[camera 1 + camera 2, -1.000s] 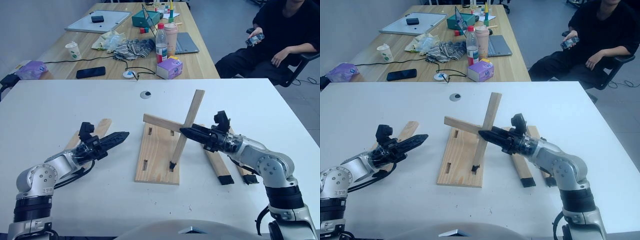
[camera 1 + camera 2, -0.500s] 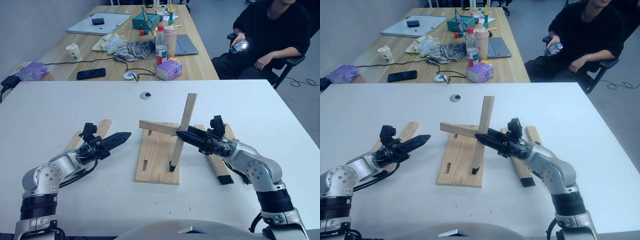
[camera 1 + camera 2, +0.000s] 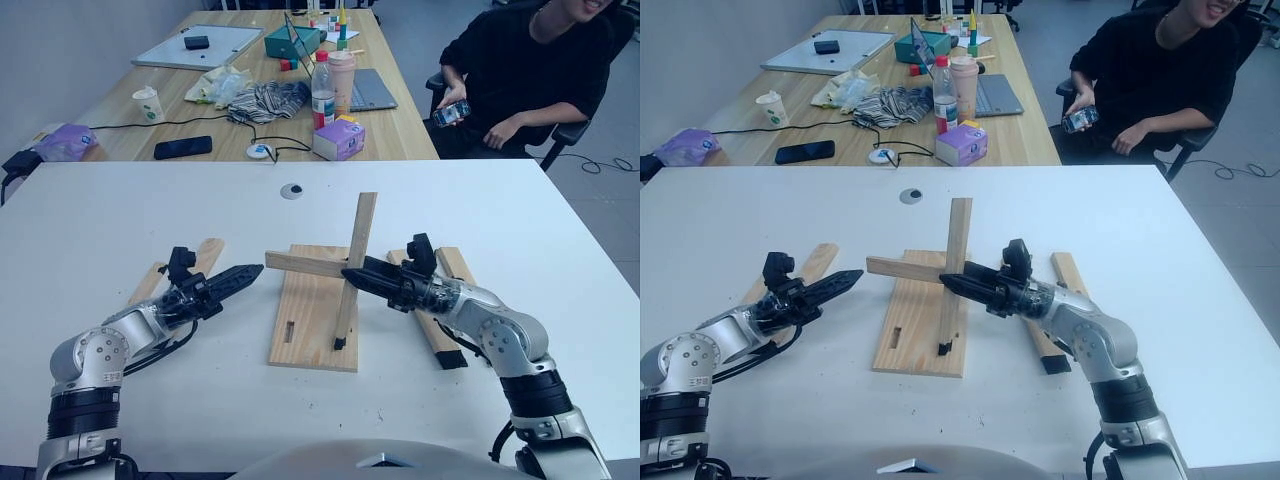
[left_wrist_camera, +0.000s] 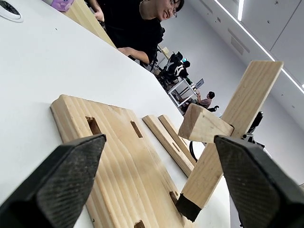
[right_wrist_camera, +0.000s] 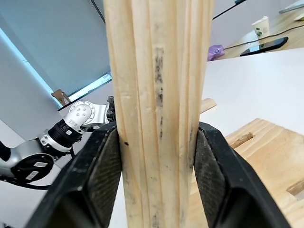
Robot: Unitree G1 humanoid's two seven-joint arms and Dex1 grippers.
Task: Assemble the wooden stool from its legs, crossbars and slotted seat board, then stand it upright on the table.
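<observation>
The slotted seat board [image 3: 300, 325] lies flat in the middle of the white table [image 3: 120, 220]. A leg [image 3: 355, 240] with a crossbar [image 3: 298, 264] joined across it stands nearly upright, its black-capped foot [image 3: 340, 343] resting on the board's near right part. My right gripper [image 3: 352, 274] is shut on that leg at mid height; in the right wrist view the leg [image 5: 156, 118] sits between the pads [image 5: 107, 175]. My left gripper [image 3: 250, 272] hovers open just left of the board, holding nothing. Its fingers [image 4: 61, 185] frame the board [image 4: 123, 166].
Two loose wooden pieces [image 3: 190, 262] lie under my left arm. More legs with black caps [image 3: 440, 325] lie right of the board under my right arm. A small black disc [image 3: 291, 190] sits at the table's far middle. A cluttered wooden table [image 3: 250, 90] stands behind.
My right gripper has swung the leg with its crossbar leftward and closer to upright, the foot staying on the board. The left gripper has barely moved.
</observation>
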